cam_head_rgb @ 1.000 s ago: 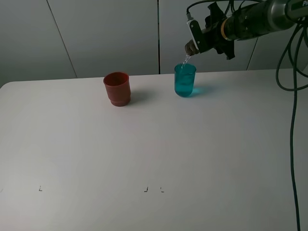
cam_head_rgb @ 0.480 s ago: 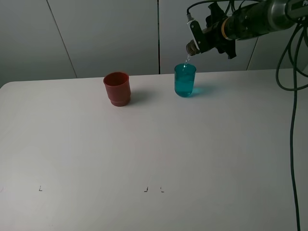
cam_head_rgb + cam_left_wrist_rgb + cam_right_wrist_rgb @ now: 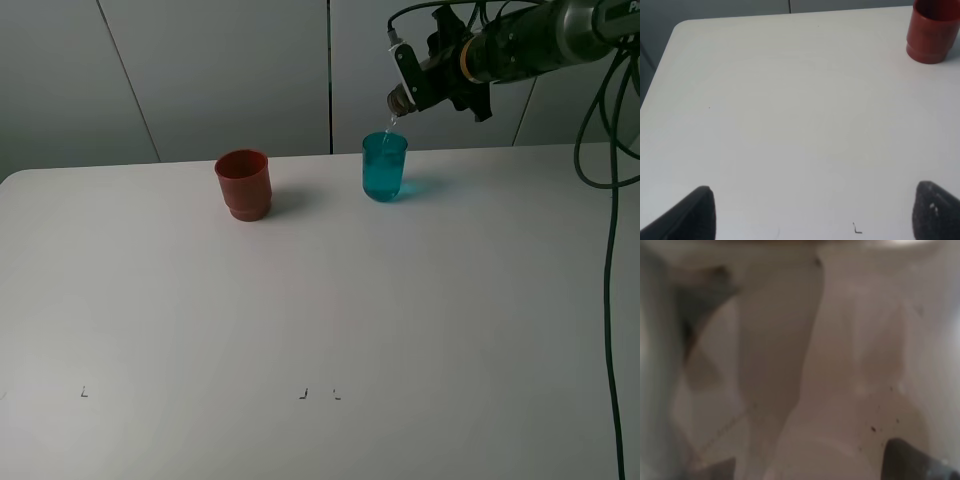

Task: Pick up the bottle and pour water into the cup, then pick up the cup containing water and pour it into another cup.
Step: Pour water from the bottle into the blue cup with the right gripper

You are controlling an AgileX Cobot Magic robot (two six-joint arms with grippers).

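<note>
One white table point(image 3: 300, 300) fills the exterior high view. One arm, the right arm point(image 3: 530, 40), reaches in above the table's far edge. The right gripper point(image 3: 445, 75) is clamped on the single bottle point(image 3: 398, 98). The bottle is tipped over, and its smoky neck points down at the teal cup point(image 3: 384, 168), just above the rim and clear of it. One thin thread of water point(image 3: 388, 122) runs from the bottle's mouth into that cup. In the right wrist view the bottle's clear wall point(image 3: 805, 365) fills the frame, blurred.

Two cups stand upright on the far part of the table, well apart. The translucent teal cup is on the right and the opaque red cup point(image 3: 243, 184) is on the left.

The left gripper point(image 3: 815, 217) appears only in its own wrist view. Its two dark fingertips point(image 3: 695, 215) are spread wide and hold nothing, and the red cup point(image 3: 932, 35) stands well beyond them.

Three small dark marks point(image 3: 303, 395) lie near the table's front edge.
</note>
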